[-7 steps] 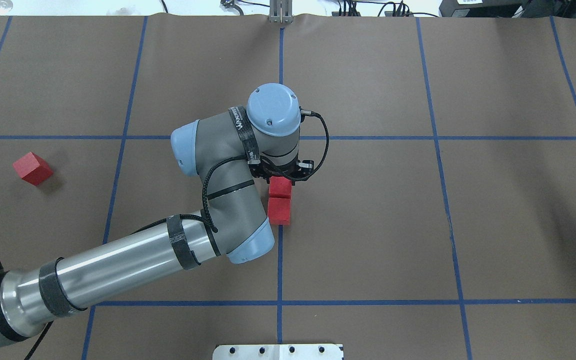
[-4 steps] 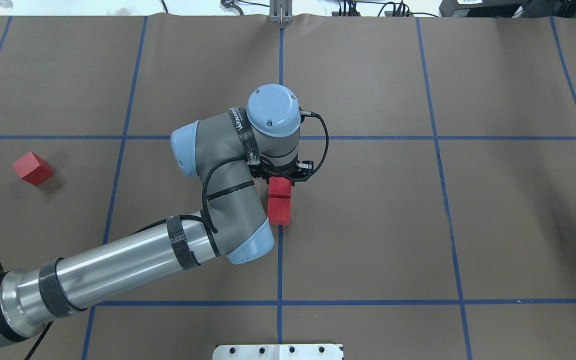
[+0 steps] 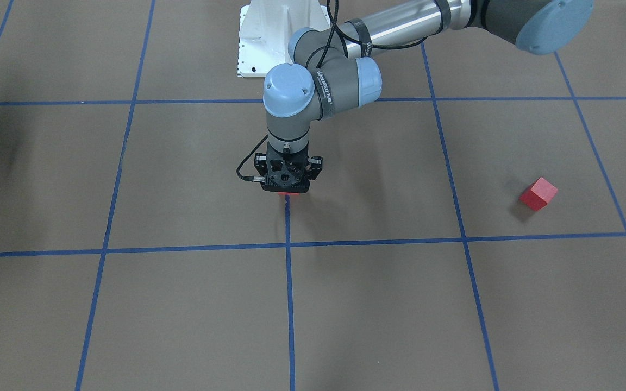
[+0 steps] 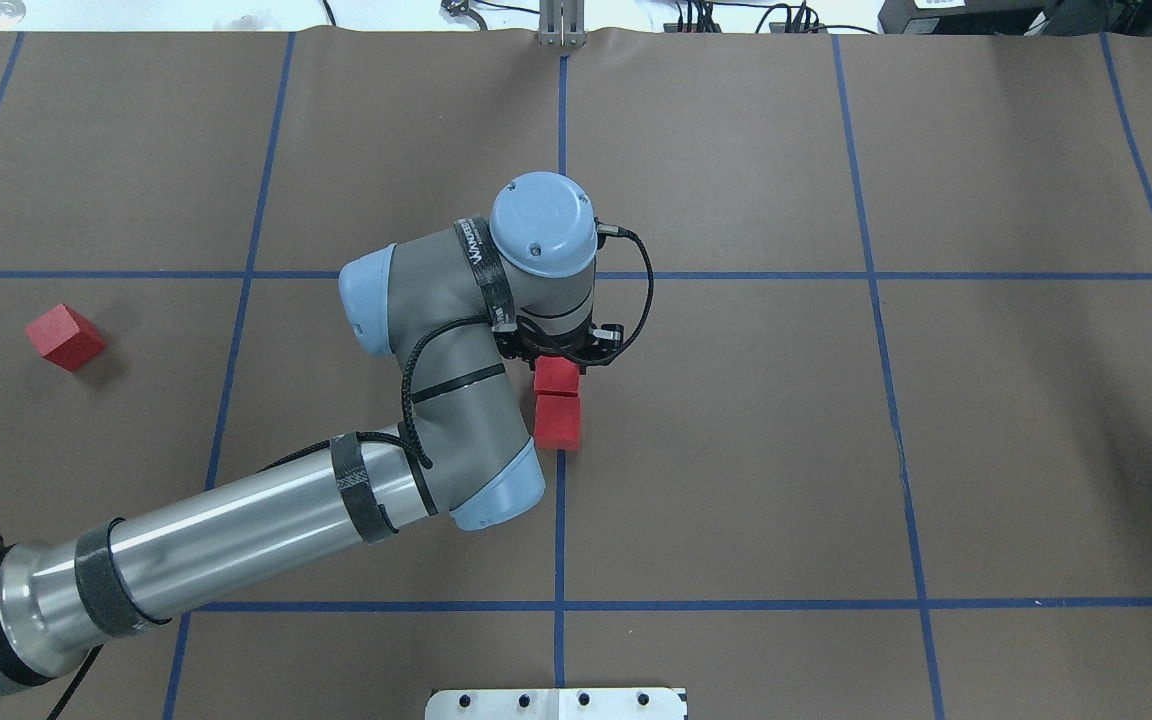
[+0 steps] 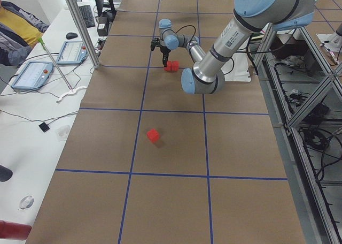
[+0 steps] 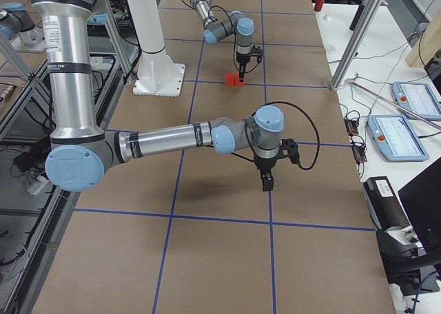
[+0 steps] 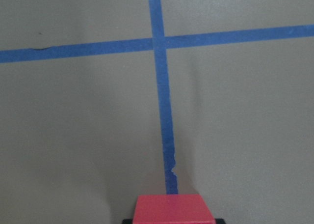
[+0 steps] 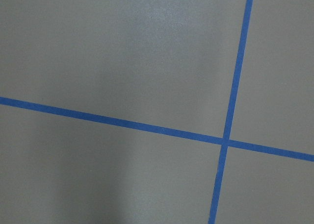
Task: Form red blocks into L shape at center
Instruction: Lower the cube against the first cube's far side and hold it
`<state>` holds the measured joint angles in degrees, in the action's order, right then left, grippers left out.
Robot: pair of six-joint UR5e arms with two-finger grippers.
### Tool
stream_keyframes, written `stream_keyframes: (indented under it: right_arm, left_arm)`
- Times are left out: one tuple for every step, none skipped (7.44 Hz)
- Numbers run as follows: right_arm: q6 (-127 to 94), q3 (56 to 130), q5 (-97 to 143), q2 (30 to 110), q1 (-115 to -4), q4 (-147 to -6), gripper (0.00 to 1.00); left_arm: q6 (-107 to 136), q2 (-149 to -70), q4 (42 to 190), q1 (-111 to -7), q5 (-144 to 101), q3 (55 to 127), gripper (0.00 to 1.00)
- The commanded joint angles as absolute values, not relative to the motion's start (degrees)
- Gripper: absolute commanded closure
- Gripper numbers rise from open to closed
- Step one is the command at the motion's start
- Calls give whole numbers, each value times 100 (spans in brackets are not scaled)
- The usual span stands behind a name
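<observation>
A: where are the red blocks?

B: Two sit at the center [image 4: 736, 400], touching face to face: far block [image 4: 556, 375] and near block [image 4: 557, 423]. Both straddle the lengthwise tape line [image 4: 560, 520].

A: long axis?

B: The pair makes a straight two-block bar. Its long axis lies along that tape line and points away from the robot base. The faces are square to the grid. It's in the row between the two cross lines, closer to the far one. So a bar, no L yet.

A: third one?

B: third block [image 4: 65, 337] is well apart on the robot's left, past the next lengthwise line. It's alone on the floor, turned roughly diagonal to the grid.

A: left gripper?

B: left gripper [image 3: 286, 187] points straight down over the far block. The front view shows only a red sliver under it. In the wrist view the block fills the bottom centre, with the tape running straight into it. The fingertips are hidden, but the jaws are about half open.

A: right?

B: right gripper [image 6: 266, 183] hangs over bare floor, well apart from all the blocks. It shows only in the side view, and it's wide open. Its wrist camera sees just a tape crossing.
</observation>
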<state>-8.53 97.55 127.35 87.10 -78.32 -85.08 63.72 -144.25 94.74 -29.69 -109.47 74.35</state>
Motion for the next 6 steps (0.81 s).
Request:
stream_keyframes:
  right_arm:
    - [-853,9747,12735,8710,-7840,-8508,1]
    - [-853,9747,12735,8710,-7831,-8508,1]
    - [-853,9756,12735,8710,-7840,-8508,1]
    - [-853,9756,12735,8710,-7840,-8508,0]
    - [-853,9747,12735,8710,-7840,-8508,1]
    - [-853,9747,12735,8710,-7831,-8508,1]
  left_arm:
    - [6381,-14440,9483,-2971,-10951,7453,38]
    - [6381,-14440,9483,-2971,-10951,7453,34]
    - [6372,-14440,9483,-2971,-10951,7453,17]
    - [6363,-14440,9483,-2971,-10951,7462,1]
    - [6363,-14440,9483,-2988,-10960,7558,1]
    - [6328,-14432,9457,-3040,-10977,7759,1]
